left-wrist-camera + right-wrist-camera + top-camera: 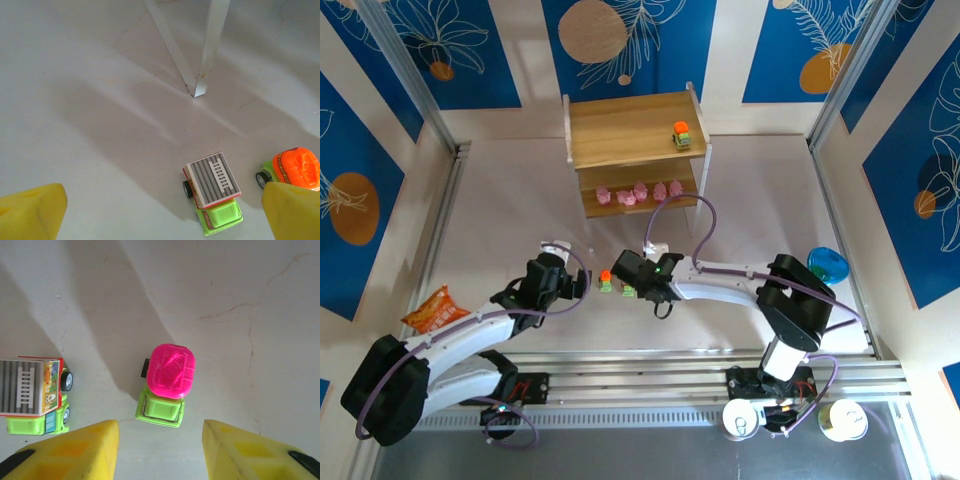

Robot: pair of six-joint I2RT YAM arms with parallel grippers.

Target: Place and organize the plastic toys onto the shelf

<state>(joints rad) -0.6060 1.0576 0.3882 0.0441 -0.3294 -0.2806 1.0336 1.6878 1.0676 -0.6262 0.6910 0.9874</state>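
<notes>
Your right gripper [160, 437] is part open, the pink-topped truck [167, 377] just at its 12 o'clock. Your left gripper [162, 210] is wide open, the grey-topped truck [214, 192] toward its 2 o'clock. At the table's [520, 200] 12 o'clock, the shelf [630, 130] holds 5 pigs [640, 192] below and 1 orange-topped truck [681, 134] on top.

Orange snack bag [435, 310]; blue cup [827, 265]
</notes>
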